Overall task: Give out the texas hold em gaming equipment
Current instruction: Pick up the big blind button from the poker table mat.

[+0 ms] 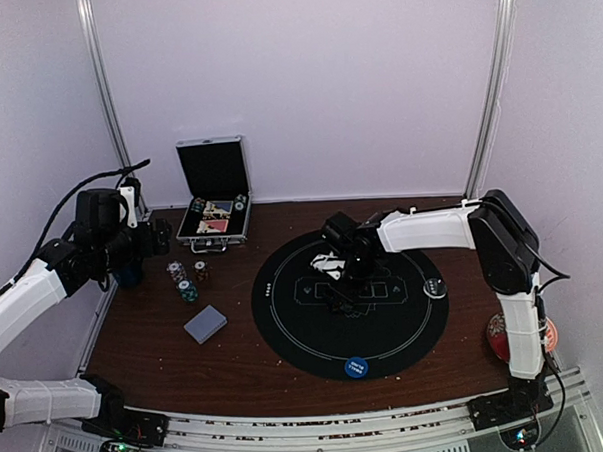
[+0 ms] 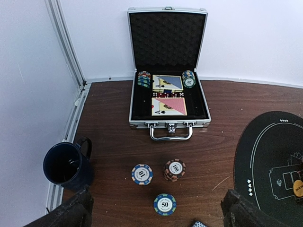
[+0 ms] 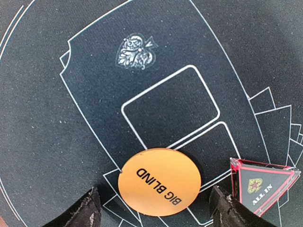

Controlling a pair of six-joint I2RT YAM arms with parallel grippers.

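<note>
The right gripper hovers low over the black mat, jaws wide astride the orange Big Blind disc lying there, gripping nothing; picking it up, I'd say, needs a square pinch next.

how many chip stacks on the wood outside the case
3: the 10 stack, the 100 stack right of it, the 50 stack nearer the camera. More chips sit inside the case; others may be hidden.

White arms, black joints, cables.
</note>
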